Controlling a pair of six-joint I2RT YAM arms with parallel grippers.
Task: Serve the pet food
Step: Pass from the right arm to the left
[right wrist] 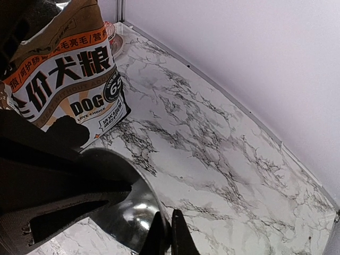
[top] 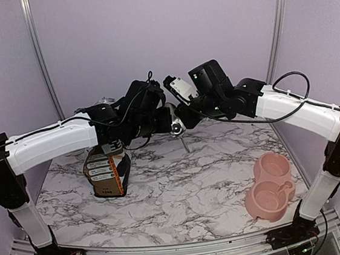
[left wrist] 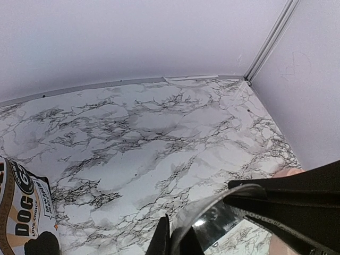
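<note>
A shiny metal scoop (top: pixel 176 124) hangs in the air over the back middle of the table, its thin handle pointing down. My left gripper (top: pixel 167 119) and right gripper (top: pixel 183 120) meet at it from either side. In the left wrist view the left gripper (left wrist: pixel 175 241) is shut on the scoop's rim (left wrist: pixel 223 218). In the right wrist view the right gripper (right wrist: pixel 169 234) is shut on the rim of the scoop (right wrist: pixel 127 212) as well. The brown-and-black dog food bag (top: pixel 107 170) (left wrist: pixel 21 218) (right wrist: pixel 64 79) stands at the left. The pet food itself is hidden.
A pink double pet bowl (top: pixel 270 187) lies at the front right of the marble table (top: pixel 182 187). A small dish with something reddish (right wrist: pixel 112 33) sits behind the bag near the back wall. Walls close in the back and both sides.
</note>
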